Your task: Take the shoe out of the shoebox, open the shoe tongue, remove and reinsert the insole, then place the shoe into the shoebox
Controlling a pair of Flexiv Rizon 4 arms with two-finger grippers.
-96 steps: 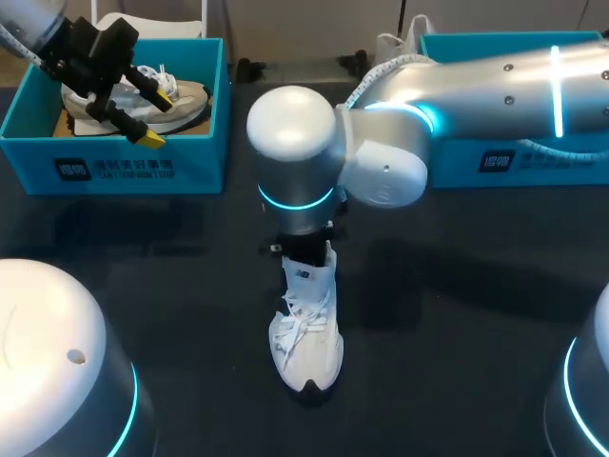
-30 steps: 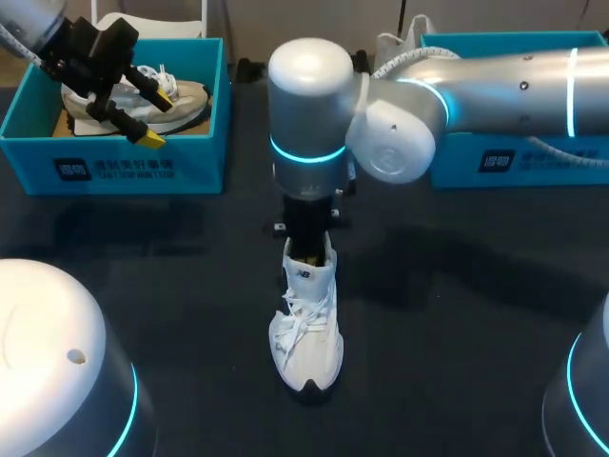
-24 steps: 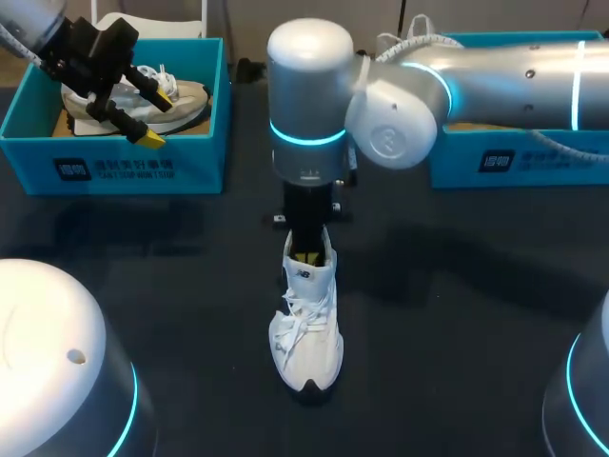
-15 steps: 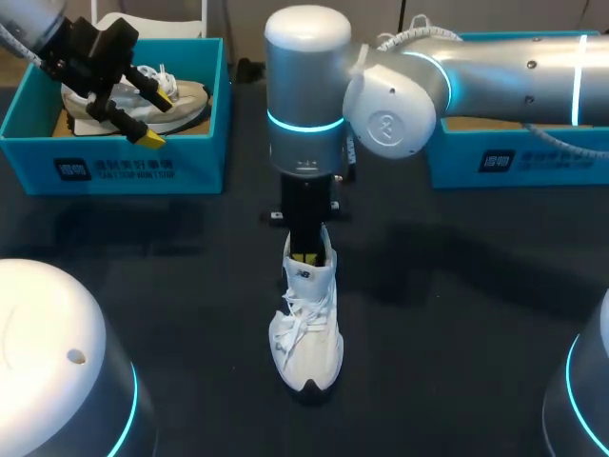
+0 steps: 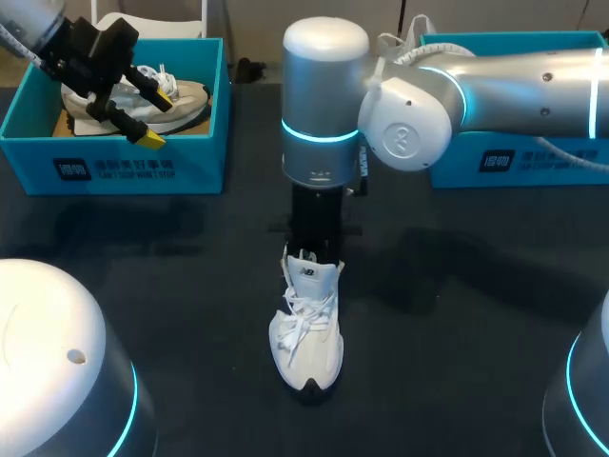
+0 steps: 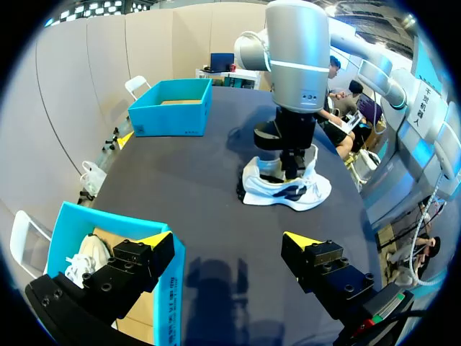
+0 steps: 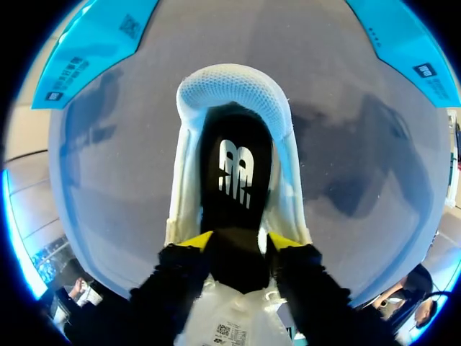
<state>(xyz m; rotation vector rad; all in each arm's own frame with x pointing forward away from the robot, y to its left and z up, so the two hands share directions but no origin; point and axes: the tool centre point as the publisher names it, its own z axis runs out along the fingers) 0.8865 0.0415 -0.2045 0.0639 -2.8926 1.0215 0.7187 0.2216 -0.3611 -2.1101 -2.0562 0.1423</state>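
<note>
I had my right gripper (image 7: 239,244) pinching the insole (image 7: 235,173) inside the shoe (image 5: 306,333), standing on its sole for a straight pull.

I saw the shoe (image 5: 306,328) as white knit mesh with cloth laces, its insole (image 7: 236,187) matt black. My right arm (image 5: 533,86) looked like satin metal, the left shoebox (image 5: 124,162) matt blue cardboard, the table (image 5: 476,333) dull dark.

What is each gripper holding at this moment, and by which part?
Right gripper pinches the black insole by its two side edges, about midway along, inside the white shoe. Left gripper is open and holds nothing.
</note>
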